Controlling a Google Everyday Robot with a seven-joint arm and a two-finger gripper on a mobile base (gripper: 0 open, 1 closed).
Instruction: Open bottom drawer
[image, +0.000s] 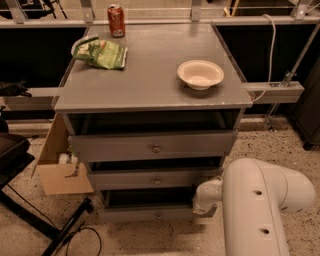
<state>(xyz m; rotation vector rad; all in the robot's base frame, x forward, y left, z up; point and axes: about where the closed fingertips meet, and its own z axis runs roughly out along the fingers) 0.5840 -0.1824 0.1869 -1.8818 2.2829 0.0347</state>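
The bottom drawer (150, 214) is the lowest of three grey drawers in the cabinet, with a small round knob (159, 216). Its front stands forward of the cabinet, with a dark gap above it. My white arm (260, 210) comes in from the lower right. My gripper (204, 197) is at the arm's white end, at the right end of the bottom drawer's front. It is in view to the left of the arm's thick part.
The middle drawer (155, 179) and top drawer (152, 147) also stand slightly out. On the cabinet top (150, 80) are a white bowl (200, 74), a green chip bag (102, 52) and a red can (116, 20). A cardboard box (60, 170) and a black stand leg (55, 230) are on the left.
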